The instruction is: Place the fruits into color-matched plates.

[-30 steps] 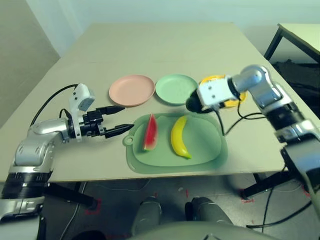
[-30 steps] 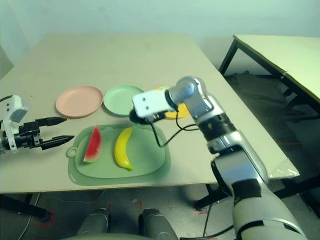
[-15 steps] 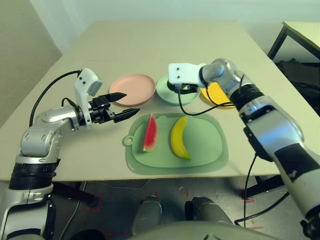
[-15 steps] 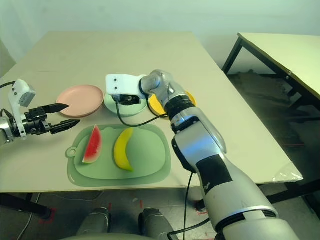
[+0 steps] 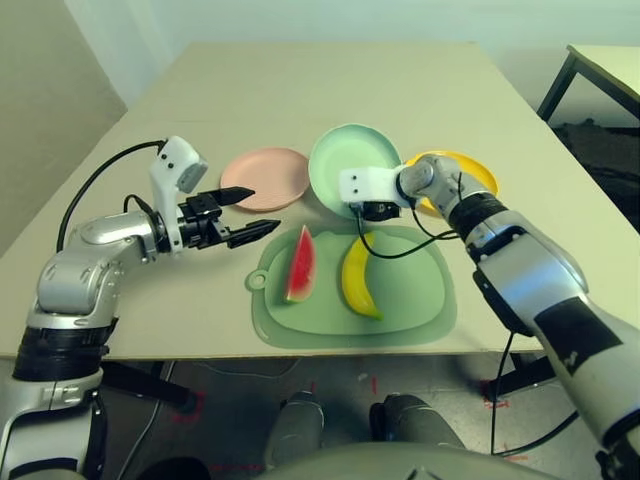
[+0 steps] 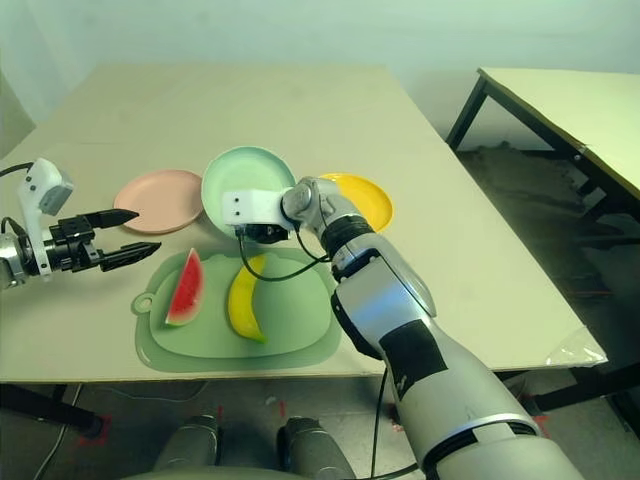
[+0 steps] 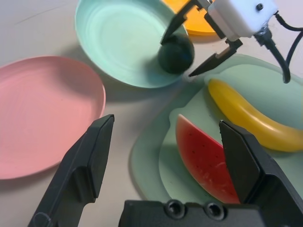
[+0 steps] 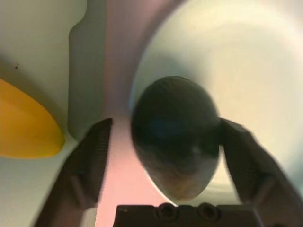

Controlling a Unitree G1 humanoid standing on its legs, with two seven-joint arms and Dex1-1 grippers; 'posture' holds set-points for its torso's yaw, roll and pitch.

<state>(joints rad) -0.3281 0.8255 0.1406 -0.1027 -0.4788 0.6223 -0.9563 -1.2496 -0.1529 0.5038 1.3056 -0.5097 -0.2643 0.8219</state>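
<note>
The dark green avocado point(image 7: 176, 53) rests on the near rim of the mint green plate point(image 5: 345, 160), which looks tipped with its far rim raised. My right gripper point(image 7: 177, 58) stands open around the avocado point(image 8: 175, 127), with a small gap at one finger only. The watermelon wedge point(image 5: 299, 265) and the banana point(image 5: 358, 275) lie side by side on the green mat point(image 5: 410, 300). The pink plate point(image 5: 262, 178) sits left of the green one, the yellow plate point(image 5: 470, 170) right of it. My left gripper point(image 5: 262, 209) hovers open and empty between the pink plate and the mat.
A black cable point(image 5: 405, 245) trails from my right wrist across the mat's far right corner. A second table point(image 5: 605, 70) stands off to the right. The table's front edge runs just below the mat.
My right gripper has come from over the green plate to its near rim and opened around the avocado. The green plate has tipped up. My left gripper rose toward the pink plate, then held.
</note>
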